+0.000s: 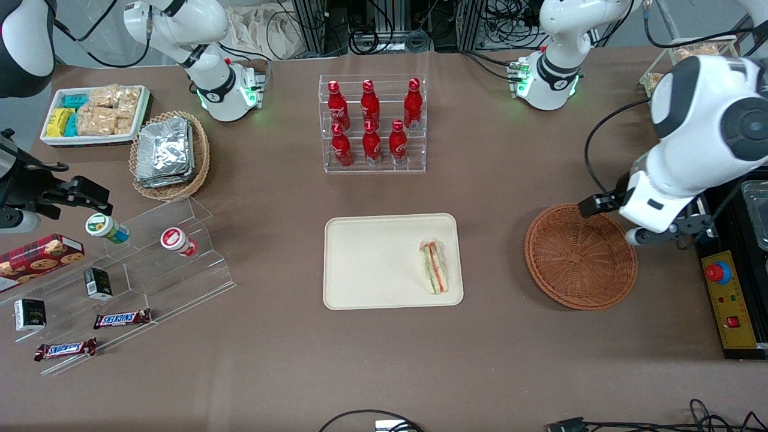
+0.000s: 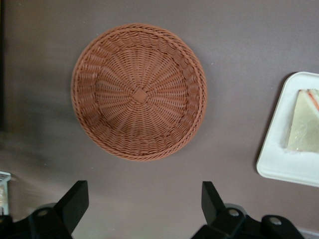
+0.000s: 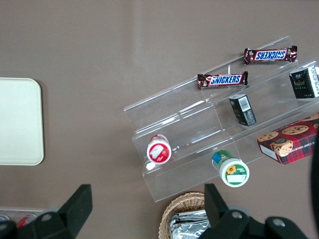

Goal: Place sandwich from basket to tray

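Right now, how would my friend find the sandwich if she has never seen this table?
Start at the clear rack of red bottles in the middle of the table, then come nearer the front camera to the flat cream tray. The sandwich lies on the tray's end toward the empty brown basket, where the open gripper hovers. It is the tray's only item, a white wedge with orange and green stripes.

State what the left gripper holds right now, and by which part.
Nothing. The gripper is open and empty above the table beside the empty basket; the sandwich lies free on the tray.
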Robot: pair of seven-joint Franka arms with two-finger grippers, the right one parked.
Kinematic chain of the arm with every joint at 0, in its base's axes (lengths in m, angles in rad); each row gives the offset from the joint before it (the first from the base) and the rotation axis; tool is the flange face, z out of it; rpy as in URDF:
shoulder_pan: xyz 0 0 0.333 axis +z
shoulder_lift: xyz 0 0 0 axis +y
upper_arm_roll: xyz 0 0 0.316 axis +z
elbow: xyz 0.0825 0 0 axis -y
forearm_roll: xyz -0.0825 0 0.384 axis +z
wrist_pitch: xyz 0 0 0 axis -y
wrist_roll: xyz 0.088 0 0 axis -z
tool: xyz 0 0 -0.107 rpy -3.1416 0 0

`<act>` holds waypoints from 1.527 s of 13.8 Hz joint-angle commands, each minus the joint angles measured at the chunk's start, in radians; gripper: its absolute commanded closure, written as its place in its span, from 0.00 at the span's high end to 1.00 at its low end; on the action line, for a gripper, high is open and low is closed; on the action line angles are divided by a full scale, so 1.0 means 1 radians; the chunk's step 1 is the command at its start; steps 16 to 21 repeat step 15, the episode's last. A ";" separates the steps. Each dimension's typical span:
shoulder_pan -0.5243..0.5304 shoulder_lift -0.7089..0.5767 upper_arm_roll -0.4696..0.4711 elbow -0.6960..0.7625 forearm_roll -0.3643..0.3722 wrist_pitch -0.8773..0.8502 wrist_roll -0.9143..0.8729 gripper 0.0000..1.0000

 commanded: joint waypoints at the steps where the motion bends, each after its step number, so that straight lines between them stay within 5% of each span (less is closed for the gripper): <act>1: 0.042 -0.045 -0.007 -0.003 -0.028 -0.037 0.106 1.00; 5: 0.074 -0.045 -0.007 0.013 -0.012 -0.074 0.261 1.00; 21: 0.024 0.016 -0.024 0.087 0.066 -0.111 0.250 1.00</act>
